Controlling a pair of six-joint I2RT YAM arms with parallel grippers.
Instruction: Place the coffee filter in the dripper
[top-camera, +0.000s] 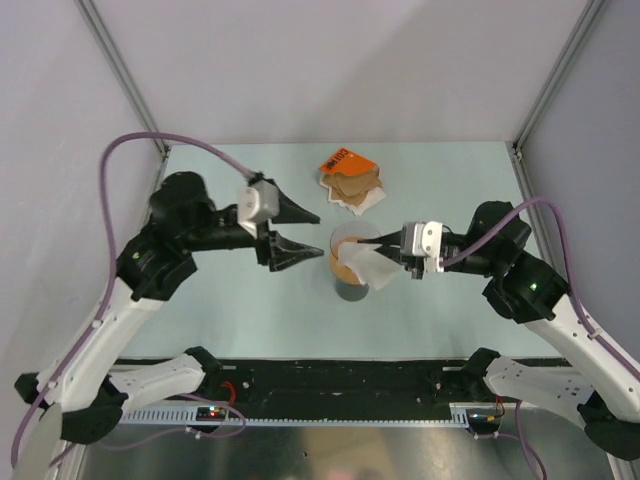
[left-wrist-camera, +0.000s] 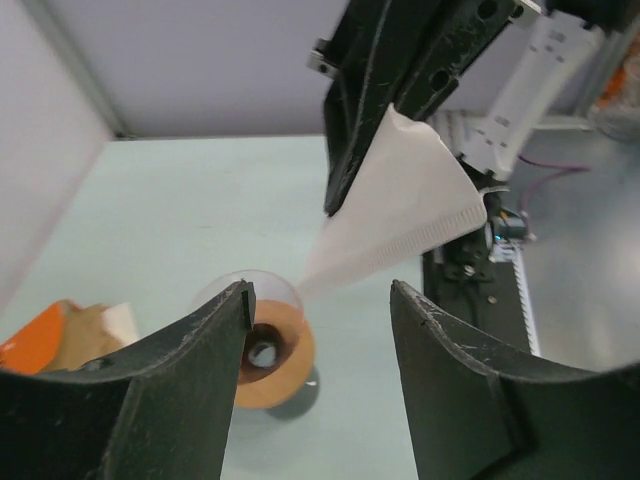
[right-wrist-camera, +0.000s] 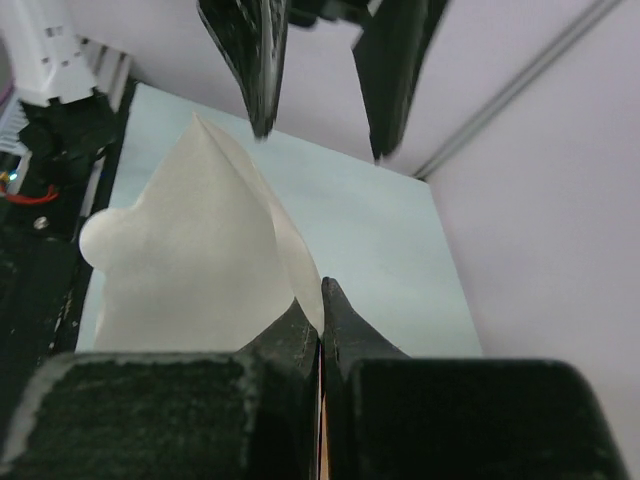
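Note:
The white paper coffee filter hangs from my right gripper, which is shut on its edge, right over the dripper. It fills the left-centre part of the right wrist view and shows in the left wrist view. The clear dripper sits on a tan wooden ring on a dark grey cup at mid table. In the left wrist view the dripper and ring lie below the filter's tip. My left gripper is open and empty, just left of the dripper.
An orange pack and brown papers lie behind the dripper. The orange pack also shows at the lower left of the left wrist view. A black strip runs along the table's near edge between the arm bases.

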